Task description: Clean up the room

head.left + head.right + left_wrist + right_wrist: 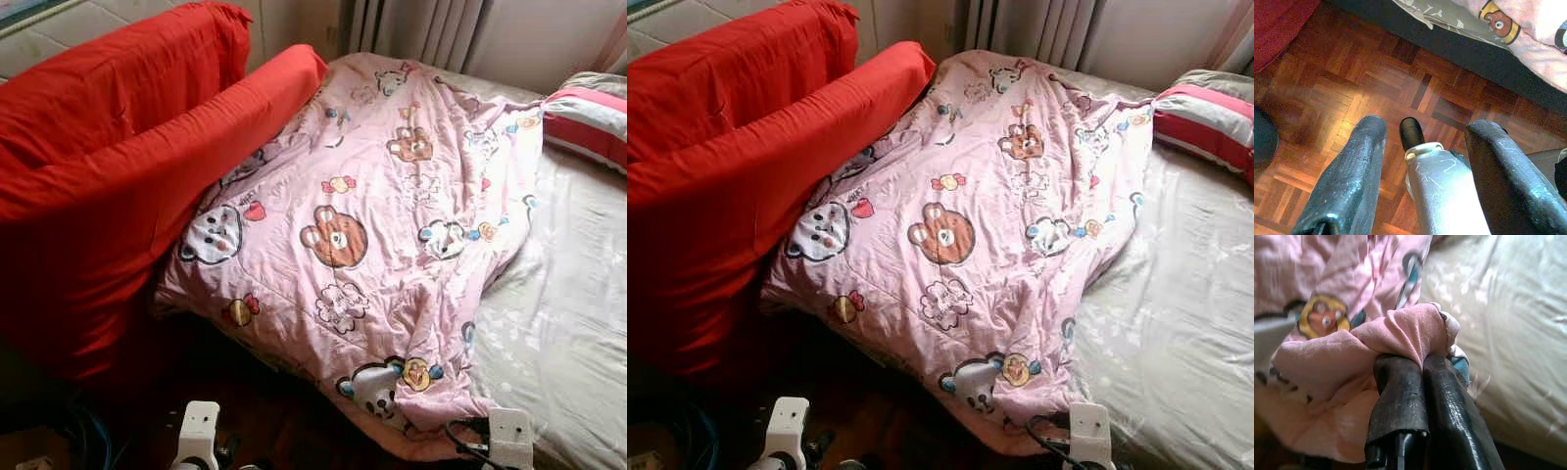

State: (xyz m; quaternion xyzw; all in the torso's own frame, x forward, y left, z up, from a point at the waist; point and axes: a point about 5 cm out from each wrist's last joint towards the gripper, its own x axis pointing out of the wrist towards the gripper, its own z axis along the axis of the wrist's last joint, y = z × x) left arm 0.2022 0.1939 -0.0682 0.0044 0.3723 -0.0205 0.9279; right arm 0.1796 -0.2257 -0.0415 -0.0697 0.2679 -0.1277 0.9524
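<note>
No legible text, labels, brands or numbers anywhere. Pink quilt (372,225) carries printed cartoon bear and animal faces with small sweets, no lettering that can be made out. Grey sheet edge (1449,19) under the quilt shows pale marks, possibly letters, too small and cut off to read.

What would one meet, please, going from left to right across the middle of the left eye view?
Red cushions → pink cartoon-print quilt → pale bedsheet. The right gripper is shut on the quilt's near corner.
</note>
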